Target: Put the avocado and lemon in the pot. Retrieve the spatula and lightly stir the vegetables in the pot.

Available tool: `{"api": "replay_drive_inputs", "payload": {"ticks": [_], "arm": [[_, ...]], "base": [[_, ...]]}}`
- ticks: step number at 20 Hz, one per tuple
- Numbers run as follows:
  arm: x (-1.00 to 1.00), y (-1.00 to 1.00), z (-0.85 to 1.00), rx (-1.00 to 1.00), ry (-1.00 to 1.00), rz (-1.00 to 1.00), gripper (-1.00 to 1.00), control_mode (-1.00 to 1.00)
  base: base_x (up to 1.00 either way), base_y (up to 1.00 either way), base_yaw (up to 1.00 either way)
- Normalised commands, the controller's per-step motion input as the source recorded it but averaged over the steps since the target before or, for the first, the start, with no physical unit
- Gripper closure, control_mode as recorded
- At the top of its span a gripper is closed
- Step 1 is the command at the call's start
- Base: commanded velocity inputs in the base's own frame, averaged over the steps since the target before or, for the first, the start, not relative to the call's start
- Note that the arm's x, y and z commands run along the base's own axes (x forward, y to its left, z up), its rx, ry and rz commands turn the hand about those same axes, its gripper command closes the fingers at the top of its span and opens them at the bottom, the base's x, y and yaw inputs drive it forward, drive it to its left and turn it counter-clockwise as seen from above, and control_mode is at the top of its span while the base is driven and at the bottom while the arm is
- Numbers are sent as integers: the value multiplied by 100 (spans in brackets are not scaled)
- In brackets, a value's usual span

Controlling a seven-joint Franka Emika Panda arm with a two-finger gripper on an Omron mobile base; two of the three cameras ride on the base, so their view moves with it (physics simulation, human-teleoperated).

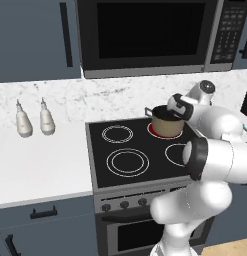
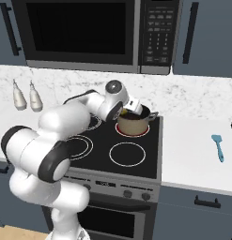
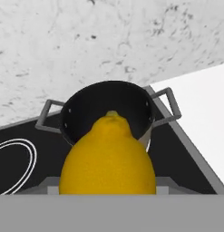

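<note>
The lemon (image 3: 109, 158), bright yellow, fills the lower middle of the hand view, and my gripper (image 3: 109, 186) is shut on it. Just beyond it stands the tan pot (image 3: 86, 113), its dark inside facing me and a grey handle on each side. From the base views the pot (image 1: 167, 124) (image 2: 134, 123) sits on the back right burner of the stove, and my gripper (image 2: 128, 109) hovers at its rim on the left side. The teal spatula (image 2: 218, 147) lies on the white counter to the right of the stove. The avocado is hidden.
The black stove top (image 1: 127, 162) has several ring burners; the one under the pot glows red. Two pale bottles (image 1: 23, 122) (image 1: 46, 120) stand on the left counter. A microwave (image 2: 80, 30) hangs above the stove, with a marble backsplash behind.
</note>
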Motion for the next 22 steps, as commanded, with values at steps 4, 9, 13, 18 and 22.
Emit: {"api": "replay_drive_inputs", "payload": {"ticks": [4, 9, 13, 18, 22], "arm": [[35, 0, -24, 0, 13, 0, 100, -100], [39, 2, -33, 0, 7, 0, 100, -100], [40, 0, -33, 0, 5, 0, 100, -100], [36, 0, -29, 0, 7, 0, 100, -100], [37, 0, -19, 0, 6, 0, 100, -100]], "base": [[0, 0, 0], [0, 0, 0], [0, 0, 0], [0, 0, 0], [0, 0, 0]]}}
